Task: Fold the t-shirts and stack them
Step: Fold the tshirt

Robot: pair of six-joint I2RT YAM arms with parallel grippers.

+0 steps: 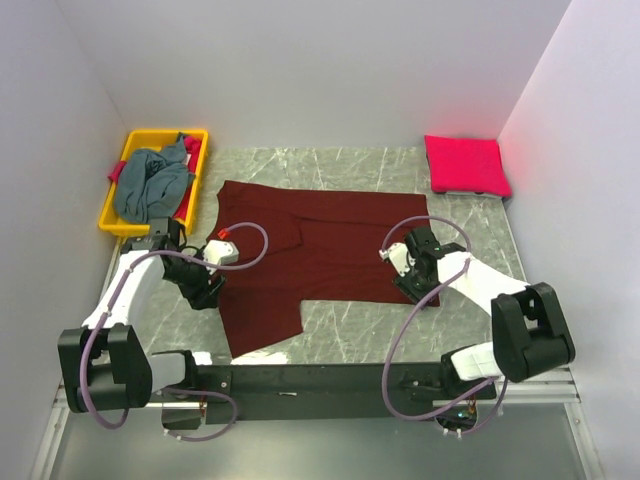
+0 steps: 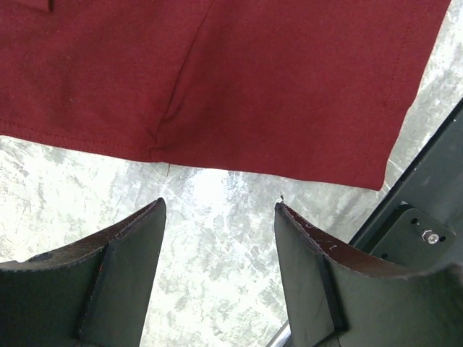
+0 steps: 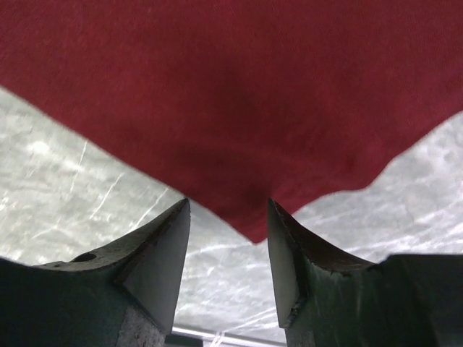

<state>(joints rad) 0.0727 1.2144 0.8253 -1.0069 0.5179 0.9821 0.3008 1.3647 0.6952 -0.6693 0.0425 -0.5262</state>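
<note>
A dark maroon t-shirt [image 1: 310,245] lies partly folded on the marble table [image 1: 350,330]. My left gripper [image 1: 205,292] sits at its left hem. In the left wrist view this gripper [image 2: 221,204] is open over bare marble, and the maroon hem [image 2: 217,87] lies just beyond the fingertips. My right gripper [image 1: 415,283] is at the shirt's right edge. Its jaws [image 3: 228,204] stand open, with a corner of the maroon cloth [image 3: 253,228] reaching between the tips, unclamped. A folded pink-red t-shirt [image 1: 465,165] rests at the back right. A grey-blue t-shirt [image 1: 150,185] is heaped in the bin.
A yellow plastic bin [image 1: 150,135] stands at the back left, with a bit of red cloth under the grey-blue shirt. White walls close in the table on three sides. The black base rail [image 1: 300,378] runs along the near edge and shows in the left wrist view [image 2: 427,210].
</note>
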